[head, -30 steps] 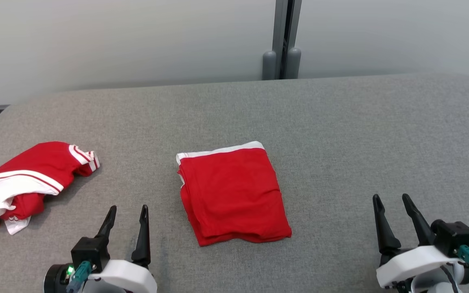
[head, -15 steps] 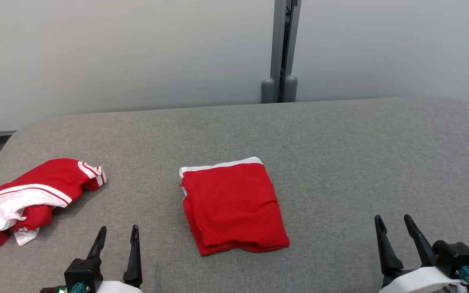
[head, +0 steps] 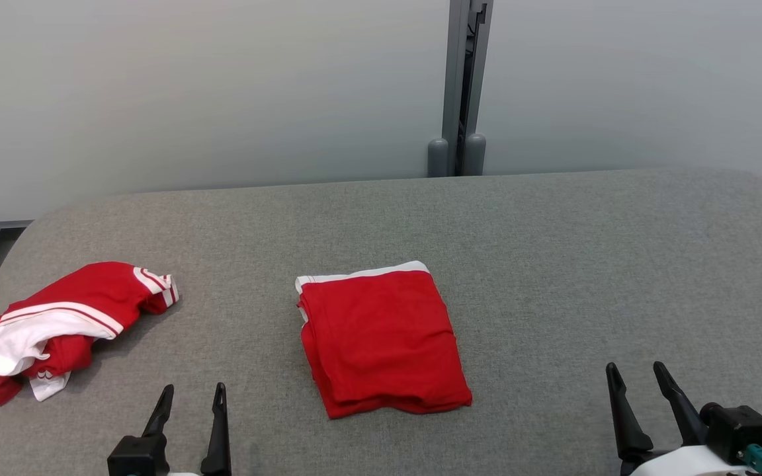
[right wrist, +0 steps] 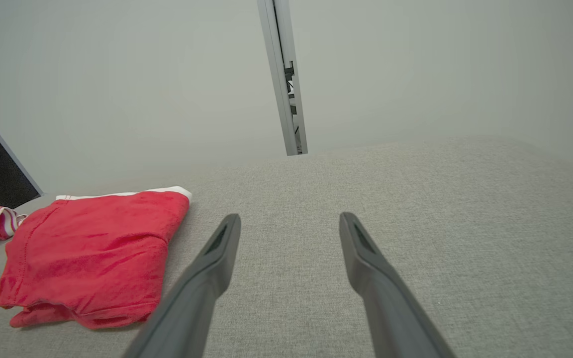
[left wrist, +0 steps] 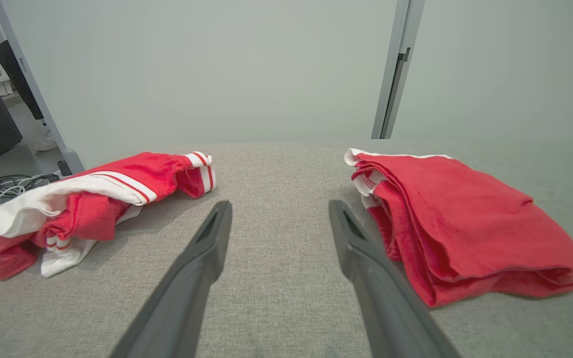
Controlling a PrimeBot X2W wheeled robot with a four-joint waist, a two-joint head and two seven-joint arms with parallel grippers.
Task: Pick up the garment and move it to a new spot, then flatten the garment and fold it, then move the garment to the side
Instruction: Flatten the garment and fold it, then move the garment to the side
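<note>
A folded red garment (head: 384, 340) with a white band along its far edge lies flat in the middle of the grey padded table (head: 553, 264). It sits right of centre in the left wrist view (left wrist: 460, 219) and at the left in the right wrist view (right wrist: 92, 253). My left gripper (head: 194, 391) stands open at the lower left, apart from the garment. My right gripper (head: 635, 369) stands open at the lower right, well clear of it. Between both pairs of fingers there is nothing, as the wrist views of the left gripper (left wrist: 277, 209) and the right gripper (right wrist: 289, 219) confirm.
A crumpled red and white garment (head: 57, 327) lies near the table's left edge, and appears again (left wrist: 92, 204) in the left wrist view. A grey post (head: 464, 86) rises behind the table against a pale wall. Bare grey surface stretches to the right.
The camera has tilted up, so the table and both garments sit lower in the picture. Both grippers have slid toward the bottom edge and stay open. The garments have not shifted on the table.
</note>
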